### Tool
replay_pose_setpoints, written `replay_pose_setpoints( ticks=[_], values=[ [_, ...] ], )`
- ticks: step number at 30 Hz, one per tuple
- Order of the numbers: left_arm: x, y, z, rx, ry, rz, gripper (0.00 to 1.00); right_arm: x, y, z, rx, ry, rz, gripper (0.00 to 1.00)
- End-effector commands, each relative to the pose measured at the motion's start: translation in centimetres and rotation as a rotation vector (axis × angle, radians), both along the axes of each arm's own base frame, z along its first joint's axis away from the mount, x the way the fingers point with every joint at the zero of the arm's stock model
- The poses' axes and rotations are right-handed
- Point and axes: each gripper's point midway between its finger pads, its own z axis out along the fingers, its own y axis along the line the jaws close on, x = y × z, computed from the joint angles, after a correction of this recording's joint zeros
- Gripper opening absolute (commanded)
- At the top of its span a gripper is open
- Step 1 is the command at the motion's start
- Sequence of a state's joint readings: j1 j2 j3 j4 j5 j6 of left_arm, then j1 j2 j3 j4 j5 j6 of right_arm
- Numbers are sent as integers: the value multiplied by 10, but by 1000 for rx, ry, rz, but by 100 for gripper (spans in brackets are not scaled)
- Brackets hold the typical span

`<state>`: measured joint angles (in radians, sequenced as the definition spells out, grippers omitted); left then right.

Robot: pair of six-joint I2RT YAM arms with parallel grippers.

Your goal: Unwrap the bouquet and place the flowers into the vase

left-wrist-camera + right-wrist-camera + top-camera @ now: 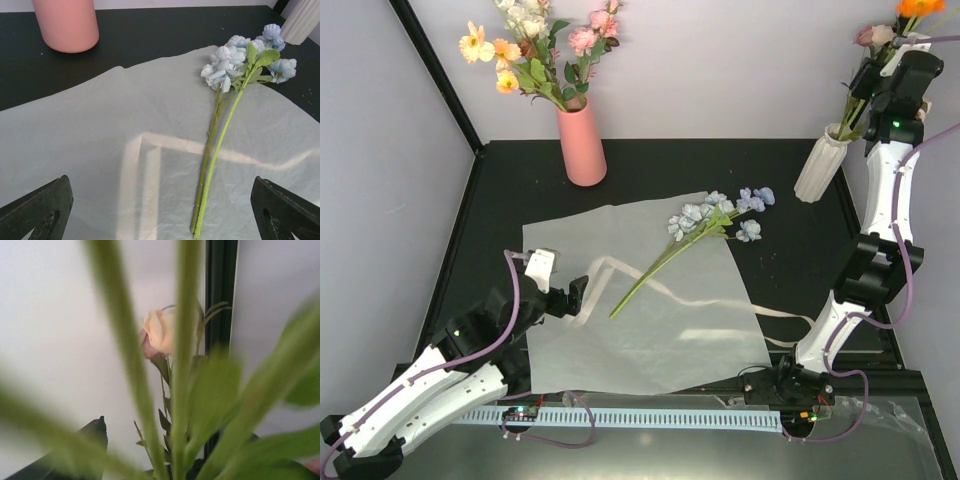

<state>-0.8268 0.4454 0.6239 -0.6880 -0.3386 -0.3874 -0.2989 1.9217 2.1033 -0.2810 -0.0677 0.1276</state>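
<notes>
Jaws of my left gripper stand spread wide and empty, high over the left part of the white paper, which lies opened flat on the bench. On the paper, right of that gripper, lie the blue flowers, with their stems pointing toward me and their heads toward the far right. At the far right stands the white vase, with orange and pink flowers in its mouth. My right gripper is at their stems above the rim. Its jaws stand apart, with blurred green stems across the wrist view. I judge the unwrapping done and the loading partway. The next move calls for freeing the right arm, then grasping the blue stems mid-length and carrying them upright to the vase.
</notes>
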Motion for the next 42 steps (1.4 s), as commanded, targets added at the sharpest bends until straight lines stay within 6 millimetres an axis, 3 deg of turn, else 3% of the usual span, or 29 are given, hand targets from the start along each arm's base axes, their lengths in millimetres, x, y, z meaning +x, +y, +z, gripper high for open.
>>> replay_pose_setpoints(
  ticks=[1,8,14,24,37,42],
  values=[
    [2,1,4,6,-23,3,99,-8,5,-7,79,38,15,71],
    [2,0,5,3,-23,2,99,-21,8,-24,232,151,-26,100],
    [2,0,5,0,-24,0,99,-40,18,-57,359,266,-64,100],
    [1,-1,4,-1,-21,-5,99,-82,32,-93,441,432,-99,100],
    [2,-10,3,28,20,-44,99,-141,83,-45,491,351,87,100],
    [5,-13,8,53,19,-51,99,-170,102,-39,491,300,140,100]
  ],
)
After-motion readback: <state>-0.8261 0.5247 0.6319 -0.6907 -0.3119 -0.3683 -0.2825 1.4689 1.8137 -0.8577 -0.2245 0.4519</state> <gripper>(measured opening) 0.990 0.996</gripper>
